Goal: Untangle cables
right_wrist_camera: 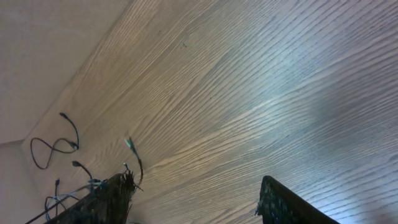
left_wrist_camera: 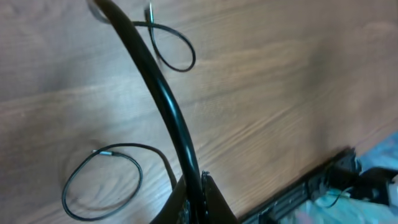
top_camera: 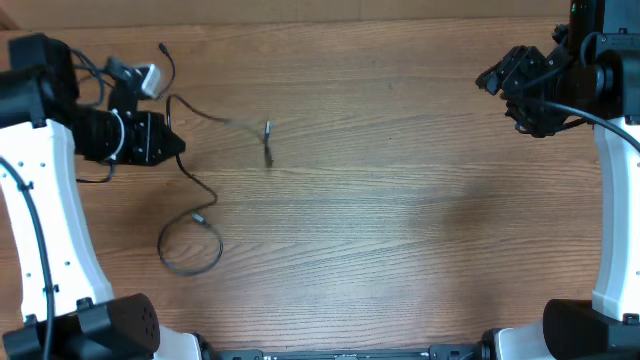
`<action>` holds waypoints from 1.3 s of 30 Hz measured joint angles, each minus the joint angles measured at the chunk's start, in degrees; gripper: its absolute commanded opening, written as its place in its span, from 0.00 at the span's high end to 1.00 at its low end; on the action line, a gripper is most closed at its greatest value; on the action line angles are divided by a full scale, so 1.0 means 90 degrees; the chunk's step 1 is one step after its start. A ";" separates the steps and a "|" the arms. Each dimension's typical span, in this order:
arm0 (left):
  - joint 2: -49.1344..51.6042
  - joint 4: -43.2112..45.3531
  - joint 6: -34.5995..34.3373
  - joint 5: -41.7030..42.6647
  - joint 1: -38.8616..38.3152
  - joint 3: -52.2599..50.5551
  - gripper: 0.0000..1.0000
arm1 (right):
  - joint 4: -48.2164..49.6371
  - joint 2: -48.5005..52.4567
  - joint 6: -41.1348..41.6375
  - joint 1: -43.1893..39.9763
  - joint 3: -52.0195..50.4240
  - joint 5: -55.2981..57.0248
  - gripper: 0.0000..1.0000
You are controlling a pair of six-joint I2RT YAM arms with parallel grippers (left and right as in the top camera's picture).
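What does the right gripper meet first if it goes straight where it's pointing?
Probably just bare table: nothing lies ahead of the right gripper in its wrist view; the cables sit off to the side.

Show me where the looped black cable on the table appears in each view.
Overhead: looped cable, lower left, below the left gripper.
Left wrist: the cable, lower left; a second loop sits above.
Right wrist: the cable, far left, small.
Shared landmark: the wooden table, its grain beneath it in all three.
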 measured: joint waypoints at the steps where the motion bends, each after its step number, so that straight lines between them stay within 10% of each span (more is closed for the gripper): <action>1: 0.0000 0.0175 0.0024 -0.0134 -0.0002 -0.0238 0.96 | 0.0010 0.0000 0.0000 0.0000 0.0000 0.0002 0.35; 19: 0.0002 0.2368 -0.1826 -0.4500 0.0338 -0.2283 0.96 | 0.0027 0.0000 0.0000 0.0000 0.0000 0.0002 0.35; 39: 0.0002 0.3223 -0.3230 -0.3572 0.2501 -0.2297 0.96 | 0.0017 0.0000 0.0000 0.0000 0.0000 0.0002 0.35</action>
